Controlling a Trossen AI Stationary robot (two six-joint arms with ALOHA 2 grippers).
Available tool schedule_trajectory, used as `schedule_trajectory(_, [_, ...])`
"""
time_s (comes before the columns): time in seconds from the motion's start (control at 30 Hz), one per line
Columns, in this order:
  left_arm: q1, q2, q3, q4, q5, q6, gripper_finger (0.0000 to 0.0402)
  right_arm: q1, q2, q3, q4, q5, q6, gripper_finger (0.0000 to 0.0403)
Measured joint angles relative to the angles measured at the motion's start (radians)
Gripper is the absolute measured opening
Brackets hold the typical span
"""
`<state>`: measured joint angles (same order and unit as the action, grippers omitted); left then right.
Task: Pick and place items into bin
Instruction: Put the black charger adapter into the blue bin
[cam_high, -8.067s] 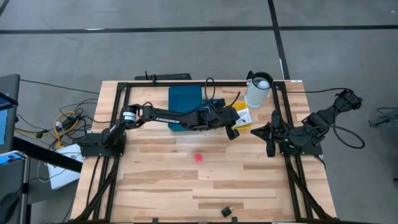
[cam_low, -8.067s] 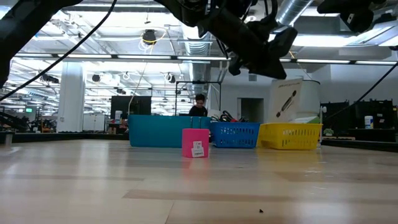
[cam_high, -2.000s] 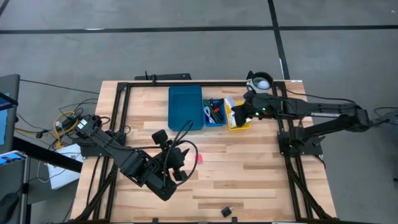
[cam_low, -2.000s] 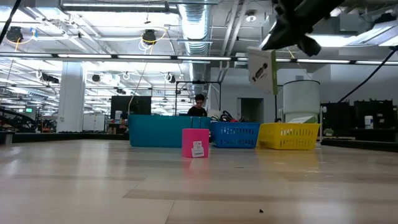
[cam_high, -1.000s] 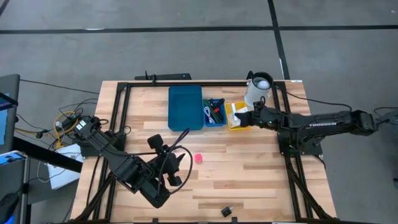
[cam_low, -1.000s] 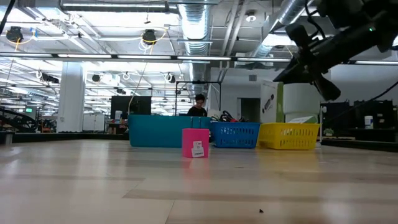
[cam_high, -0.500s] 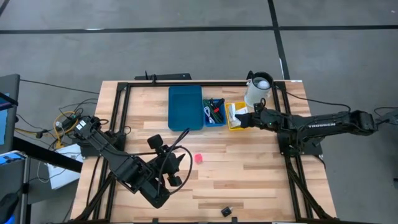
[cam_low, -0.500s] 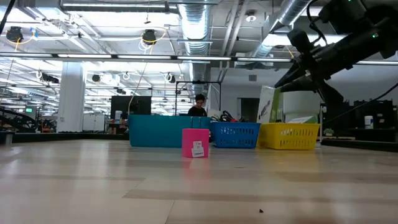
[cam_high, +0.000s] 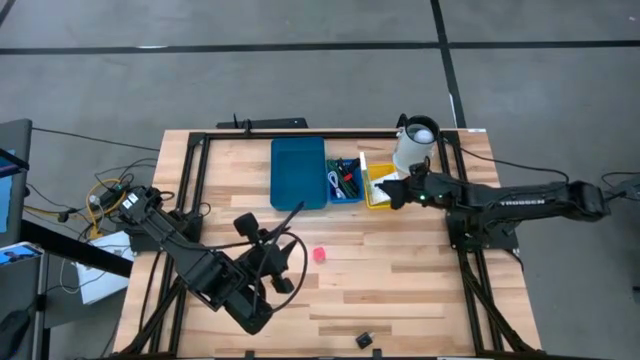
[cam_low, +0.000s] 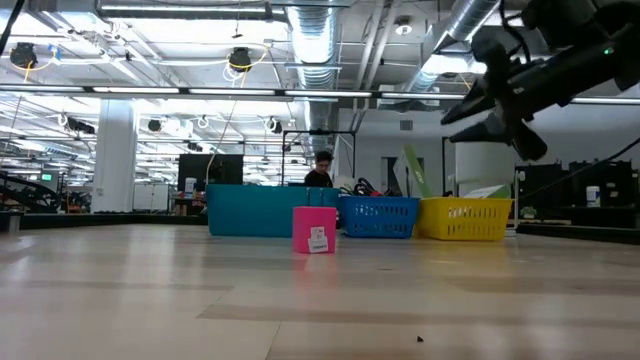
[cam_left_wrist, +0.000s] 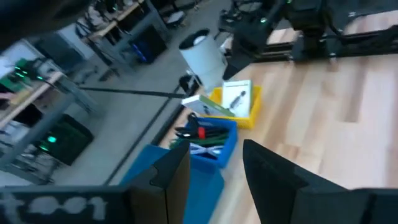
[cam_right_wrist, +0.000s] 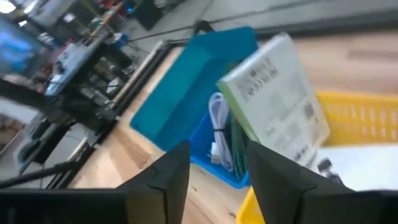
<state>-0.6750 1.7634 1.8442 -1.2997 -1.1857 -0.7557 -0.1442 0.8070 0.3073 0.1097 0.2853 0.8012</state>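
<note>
Three bins in a row at the table's far edge, jug just right of them.

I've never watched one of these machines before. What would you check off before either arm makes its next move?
1. Right gripper let go of the white card: ok, fingers apart, nothing between them.
2. Card settled in the yellow basket: cannot tell, it stands tilted at the rim next to the blue basket.
3. Left gripper free for a pick: ok, open and empty.
4. Pink piece reachable: ok, on bare wood near the left gripper.
5. Small black block still to collect: ok, at the table's near edge.
</note>
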Motion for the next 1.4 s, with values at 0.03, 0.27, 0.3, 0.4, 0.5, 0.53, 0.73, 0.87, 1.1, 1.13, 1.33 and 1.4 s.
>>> schedule_trajectory(0.03, [0.0, -0.002, 0.0, -0.007, -0.008, 0.003, 0.0138, 0.004, -0.017, 0.0, 0.0, -0.01, -0.031, 0.0155])
schedule_trajectory(0.27, [0.005, -0.044, 0.0, -0.099, -0.122, 0.015, 0.0138, 0.076, -0.134, 0.0, -0.008, -0.186, -0.273, 0.0166])
schedule_trajectory(0.3, [0.007, -0.054, 0.0, -0.122, -0.146, 0.004, 0.0138, 0.095, -0.143, 0.001, -0.01, -0.206, -0.301, 0.0166])
schedule_trajectory(0.4, [0.009, -0.095, 0.0, -0.221, -0.205, -0.065, 0.0138, 0.161, -0.156, 0.001, -0.031, -0.237, -0.374, 0.0165])
schedule_trajectory(0.5, [0.009, -0.146, -0.008, -0.269, -0.24, -0.124, 0.0138, 0.234, -0.151, 0.001, -0.063, -0.236, -0.431, 0.0164])
schedule_trajectory(0.53, [0.009, -0.171, -0.022, -0.268, -0.244, -0.106, 0.0138, 0.258, -0.145, 0.001, -0.069, -0.235, -0.446, 0.0164])
schedule_trajectory(0.73, [0.029, -0.301, -0.082, -0.262, -0.185, -0.058, 0.0138, 0.398, -0.079, 0.002, -0.079, -0.234, -0.539, 0.0166])
schedule_trajectory(0.87, [0.063, -0.346, -0.117, -0.251, -0.079, 0.015, 0.0138, 0.491, -0.013, 0.002, -0.071, -0.235, -0.566, 0.0163])
schedule_trajectory(1.1, [0.12, -0.352, -0.135, -0.272, 0.008, 0.08, 0.0138, 0.616, 0.127, 0.002, 0.023, -0.232, -0.561, 0.0155])
schedule_trajectory(1.13, [0.126, -0.352, -0.135, -0.272, 0.008, 0.087, 0.0138, 0.632, 0.151, 0.002, 0.063, -0.232, -0.544, 0.0154])
schedule_trajectory(1.33, [0.163, -0.352, -0.135, -0.271, 0.006, 0.093, 0.0138, 0.72, 0.311, 0.031, 0.211, -0.216, -0.527, 0.0148])
schedule_trajectory(1.4, [0.173, -0.352, -0.135, -0.271, 0.023, 0.093, 0.0138, 0.746, 0.371, 0.052, 0.225, -0.181, -0.514, 0.0146])
